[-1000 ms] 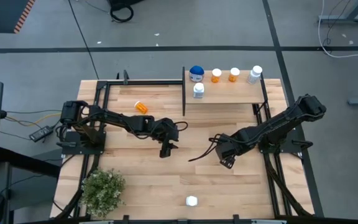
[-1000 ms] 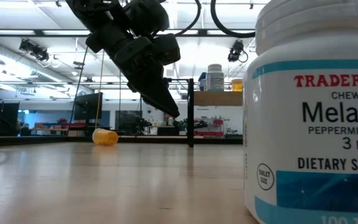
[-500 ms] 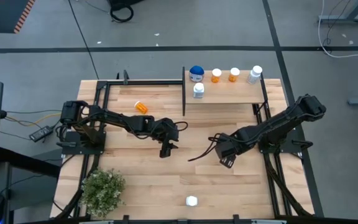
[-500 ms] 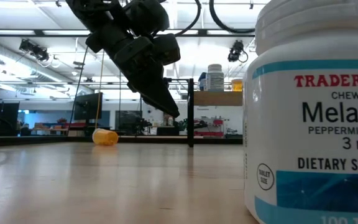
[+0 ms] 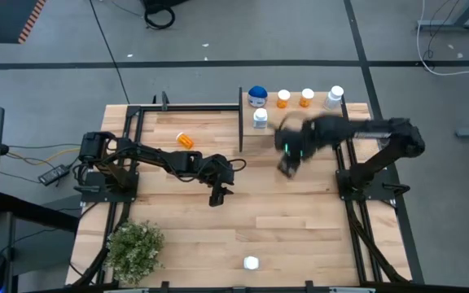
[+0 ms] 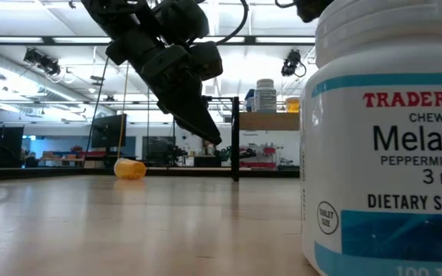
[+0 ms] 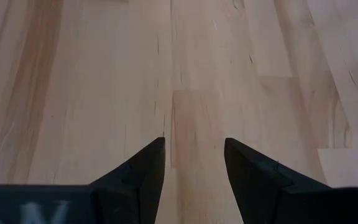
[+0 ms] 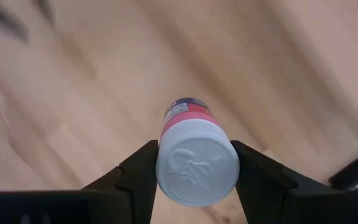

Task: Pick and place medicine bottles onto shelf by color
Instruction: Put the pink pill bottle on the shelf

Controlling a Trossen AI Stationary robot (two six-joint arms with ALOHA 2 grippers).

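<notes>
1. The right gripper (image 8: 194, 171) is clamped on a pinkish, white-capped bottle (image 8: 194, 155). The bottle's long axis runs straight out between the two fingers, with its cap toward the wrist and its base pointing away, toward the wood below.
2. From overhead, that right gripper (image 5: 287, 155) is a blur over the front edge of the shelf (image 5: 316, 124), so the bottle's tilt there cannot be judged.
3. On the shelf stand a wide blue-capped bottle (image 5: 257, 96), a small white one (image 5: 260, 118) just in front of it, two orange bottles (image 5: 283, 99) and another white bottle (image 5: 335, 98) at the far end, all upright.
4. The shelf's black upright edge (image 5: 240, 118) stands between it and the open tabletop (image 5: 300, 220).
5. An orange bottle (image 5: 185, 139) lies on its side left of that edge.
6. A white bottle (image 5: 251, 263) stands near the table's front edge, well to the right of the plant (image 5: 135, 248).
7. The left gripper (image 7: 192, 168) hangs mid-table, jaws parted with nothing between them.
</notes>
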